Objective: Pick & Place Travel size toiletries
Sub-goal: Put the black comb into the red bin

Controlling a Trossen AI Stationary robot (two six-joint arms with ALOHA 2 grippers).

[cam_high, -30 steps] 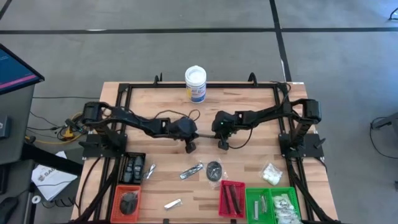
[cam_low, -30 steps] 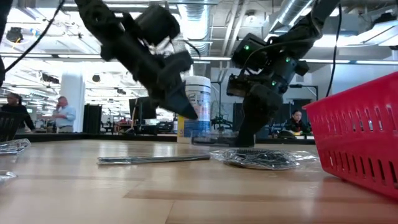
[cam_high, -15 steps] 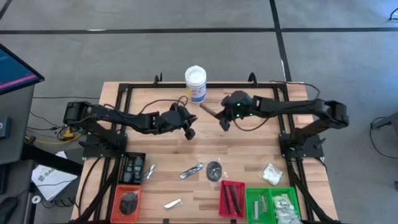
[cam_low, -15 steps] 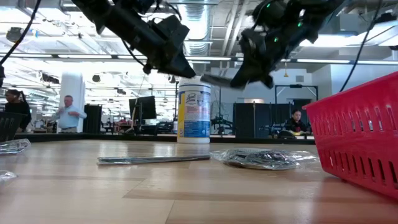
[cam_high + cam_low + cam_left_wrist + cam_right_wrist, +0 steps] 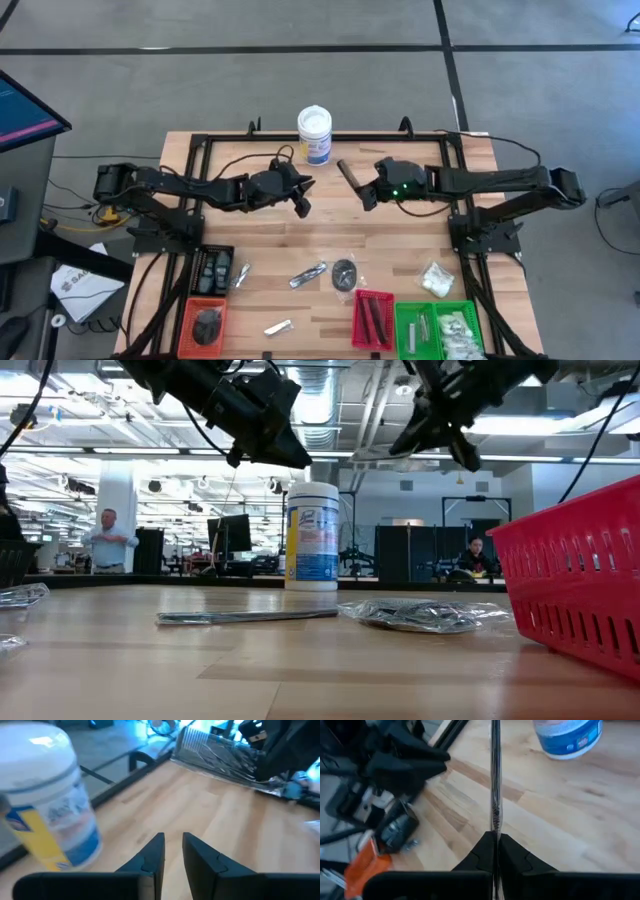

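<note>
A pale wooden table (image 5: pixel 400 250) stands on grey floor. Above it the right pincer (image 5: pixel 362 190) is clamped on a slim clear-wrapped stick (image 5: pixel 348 172), which juts beyond the fingertips toward the white tub (image 5: pixel 314 134). The left pincer (image 5: pixel 301 207) hovers level with it, just across a gap, fingers slightly parted around nothing. Well nearer the front edge than both pincers lie a silvery sachet (image 5: pixel 308 273) and a dark disc packet (image 5: pixel 344 271), just beside the red tray (image 5: pixel 373 320).

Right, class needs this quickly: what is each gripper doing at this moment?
Left gripper: slightly open, holding nothing, above the table near the tub.
Right gripper: shut on a flat packet, lifted.
</note>
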